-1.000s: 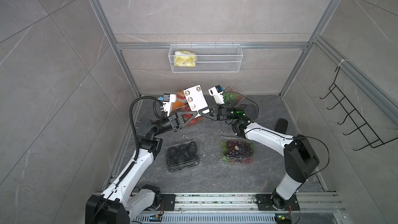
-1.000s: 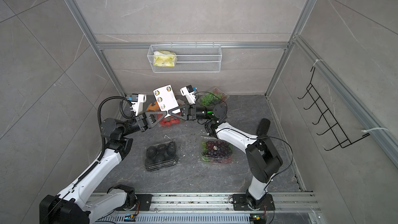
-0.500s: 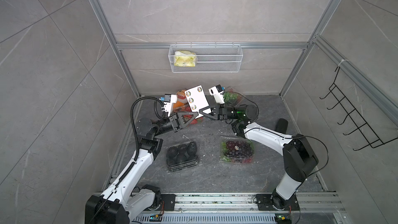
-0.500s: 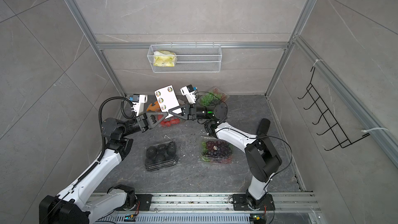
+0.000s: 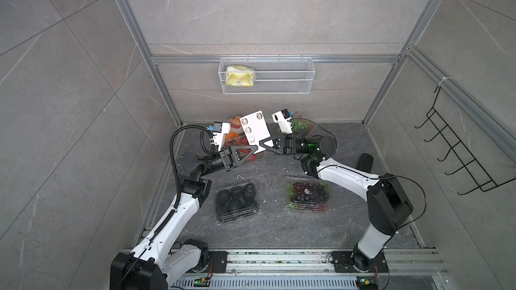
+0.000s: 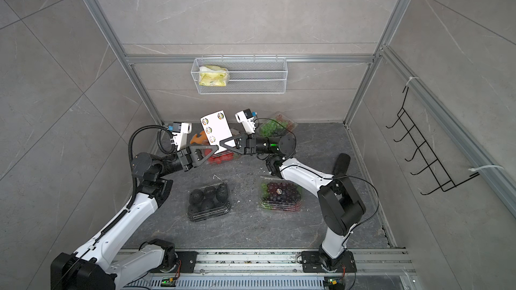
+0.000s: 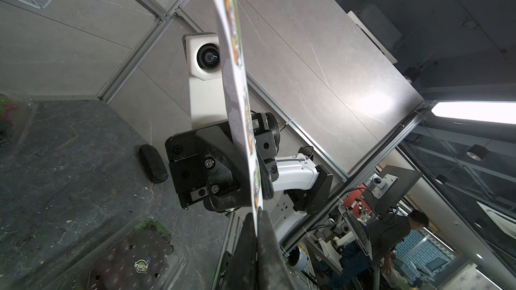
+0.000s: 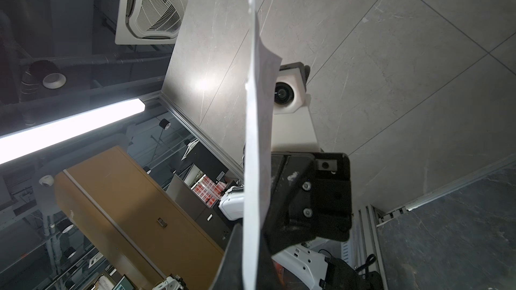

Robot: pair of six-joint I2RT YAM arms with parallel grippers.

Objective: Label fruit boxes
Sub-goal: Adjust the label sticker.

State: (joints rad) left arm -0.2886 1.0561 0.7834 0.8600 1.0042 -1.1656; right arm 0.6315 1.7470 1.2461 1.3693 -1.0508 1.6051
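A white sticker sheet [image 5: 255, 128] [image 6: 216, 129] stands upright in the air between my two grippers. My left gripper [image 5: 255, 149] [image 7: 257, 213] is shut on its lower edge. My right gripper [image 5: 261, 144] [image 8: 251, 228] faces it and is shut on the same edge of the sheet [image 8: 258, 135]. Below them lies the strawberry box [image 5: 251, 158], partly hidden. The green-grape box [image 5: 303, 126] sits at the back. The dark-fruit box [image 5: 236, 199] and the purple-grape box [image 5: 307, 193] lie in front; the purple-grape box's lid [image 7: 134, 258] carries a round sticker [image 7: 141, 265].
An orange plush toy [image 5: 234, 132] lies behind the left gripper. A black oblong object [image 5: 365, 161] rests at the right of the floor. On the back wall hangs a wire basket [image 5: 293, 79] with a yellow bag [image 5: 240, 76]. A black hook rack [image 5: 458, 154] is on the right wall.
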